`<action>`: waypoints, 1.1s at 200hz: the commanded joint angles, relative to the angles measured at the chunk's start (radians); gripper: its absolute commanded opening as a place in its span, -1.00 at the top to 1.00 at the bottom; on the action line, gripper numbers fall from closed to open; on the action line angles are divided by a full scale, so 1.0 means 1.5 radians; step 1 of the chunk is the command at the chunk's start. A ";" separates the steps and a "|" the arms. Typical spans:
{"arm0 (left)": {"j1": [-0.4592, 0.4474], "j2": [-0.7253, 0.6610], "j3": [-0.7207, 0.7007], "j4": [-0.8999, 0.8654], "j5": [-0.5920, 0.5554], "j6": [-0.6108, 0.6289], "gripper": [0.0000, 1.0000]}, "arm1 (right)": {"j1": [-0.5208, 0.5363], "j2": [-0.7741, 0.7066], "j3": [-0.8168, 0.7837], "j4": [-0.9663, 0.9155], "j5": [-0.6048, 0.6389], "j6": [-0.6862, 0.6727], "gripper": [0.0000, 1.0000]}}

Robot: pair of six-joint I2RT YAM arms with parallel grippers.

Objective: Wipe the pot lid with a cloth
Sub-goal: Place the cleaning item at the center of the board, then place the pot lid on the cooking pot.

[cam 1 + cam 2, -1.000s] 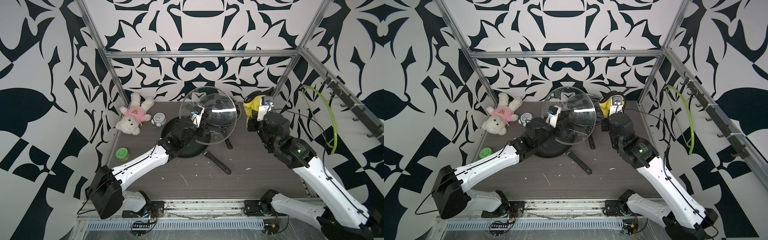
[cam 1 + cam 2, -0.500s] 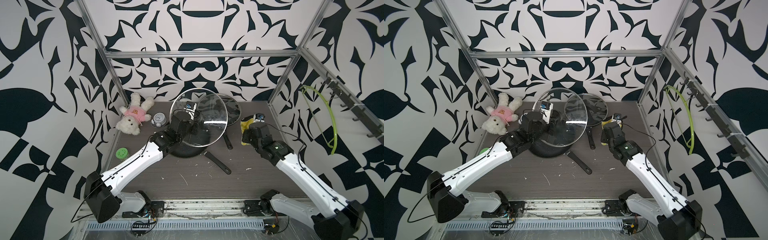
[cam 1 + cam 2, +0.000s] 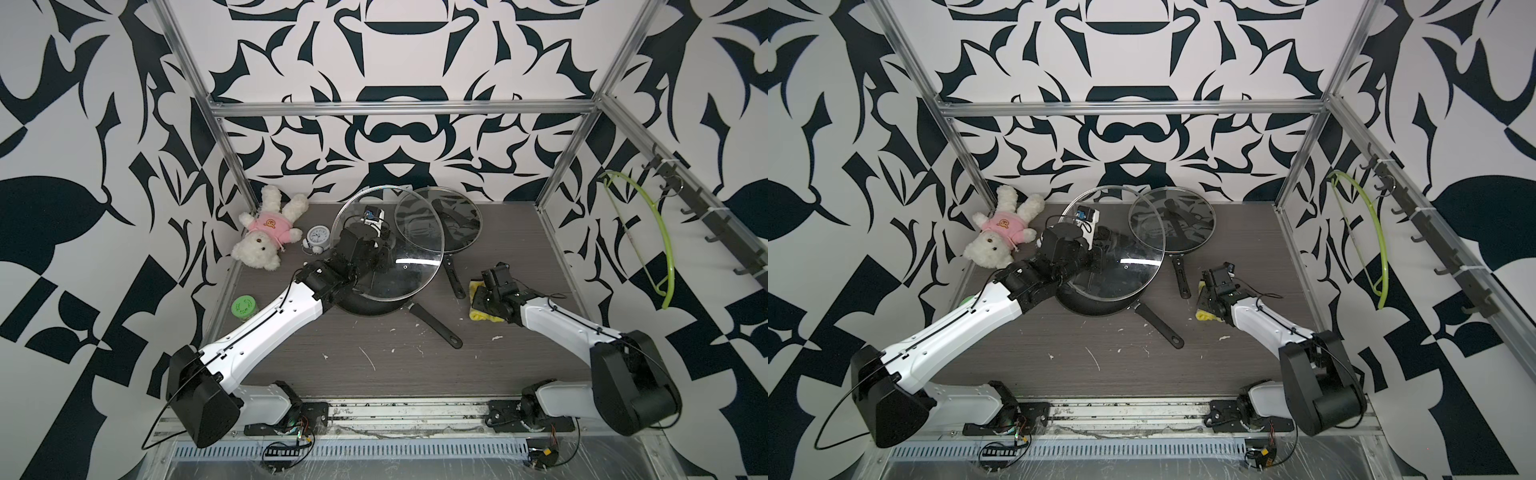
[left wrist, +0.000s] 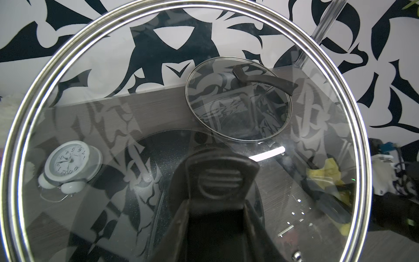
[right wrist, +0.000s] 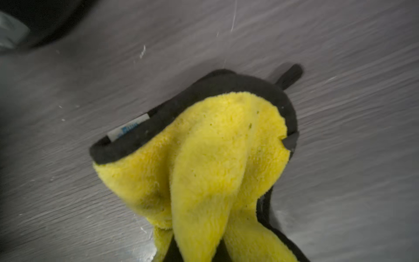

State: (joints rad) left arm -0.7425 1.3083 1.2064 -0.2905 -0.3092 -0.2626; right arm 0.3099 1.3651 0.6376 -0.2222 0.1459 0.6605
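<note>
The pot lid (image 3: 415, 253) (image 3: 1129, 270) is a large glass disc with a steel rim. It hangs tilted above a black frying pan (image 3: 374, 306). My left gripper (image 3: 380, 249) (image 4: 217, 204) is shut on the lid's black handle (image 4: 218, 179), and the glass fills the left wrist view. The yellow cloth (image 3: 484, 317) (image 3: 1204, 316) (image 5: 210, 158) with dark trim is bunched in my shut right gripper (image 3: 486, 299) (image 5: 204, 254). It is low at the table, right of the pan and apart from the lid. The cloth hides the right fingertips.
A smaller glass lid (image 3: 438, 220) rests on a second pan at the back. The frying pan's handle (image 3: 436, 330) points toward the front right. A teddy bear (image 3: 266, 241), an alarm clock (image 3: 318, 239) and a green jar (image 3: 243, 306) are on the left. A green hanger (image 3: 660, 245) hangs on the right wall.
My right arm has dropped from high beside the lid down to the table on the right, still holding the cloth. My left arm has carried the lid leftward and lower over the pan.
</note>
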 commanded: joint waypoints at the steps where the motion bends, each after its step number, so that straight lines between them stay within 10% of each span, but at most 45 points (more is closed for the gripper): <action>1: 0.006 -0.028 0.063 0.080 0.000 -0.008 1.00 | -0.001 0.008 -0.005 0.061 -0.007 0.026 1.00; 93: 0.048 0.020 0.101 -0.017 0.031 -0.114 1.00 | -0.003 -0.142 0.052 -0.097 0.065 -0.009 -0.95; 220: 0.095 0.195 0.208 -0.203 0.040 -0.143 1.00 | 0.085 -0.221 0.220 -0.063 -0.097 -0.292 -0.98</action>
State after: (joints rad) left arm -0.6075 1.5974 1.4570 -0.6445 -0.2466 -0.4786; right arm 0.3874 1.0584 0.9298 -0.4019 0.0887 0.3622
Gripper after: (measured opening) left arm 0.341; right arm 0.991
